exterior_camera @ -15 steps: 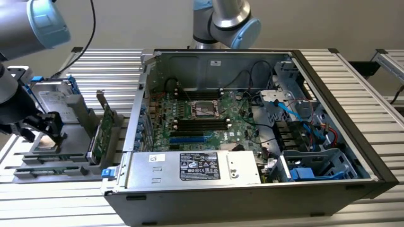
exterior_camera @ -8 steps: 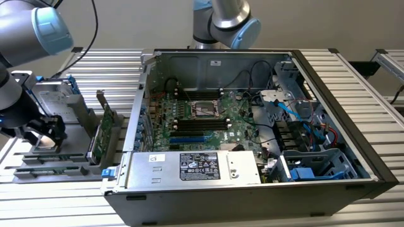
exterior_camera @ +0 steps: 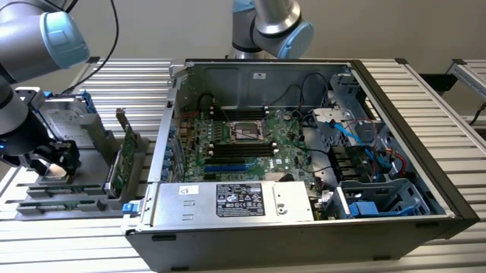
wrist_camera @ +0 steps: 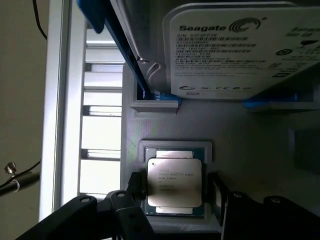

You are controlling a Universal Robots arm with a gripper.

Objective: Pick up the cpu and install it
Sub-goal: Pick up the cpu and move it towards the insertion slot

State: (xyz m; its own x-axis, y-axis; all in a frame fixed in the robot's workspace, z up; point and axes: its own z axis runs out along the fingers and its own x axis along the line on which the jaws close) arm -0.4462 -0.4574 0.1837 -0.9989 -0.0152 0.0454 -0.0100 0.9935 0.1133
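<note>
gripper [wrist_camera: 175,190] hung spread wide, fingers [wrist_camera: 135,186] flanking cpu [wrist_camera: 174,181] in holder [wrist_camera: 175,146] — likely light, rigid, slick-topped, fragile underneath; opposite side edges looked best to pinch.

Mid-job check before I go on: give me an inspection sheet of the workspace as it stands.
Surface: slatted metal table carrying an open computer case and a grey parts tray.
Job's things: cpu lies flat in its tray recess; the motherboard socket looks empty.
Clutter: labelled hard drive and an upright card in the tray.
Grippers: gripper hangs low over the cpu, fingers open on either side of it.
Cables: blue and black cables inside the case; black leads hang above the tray.
Surroundings: second arm beyond the case.
</note>
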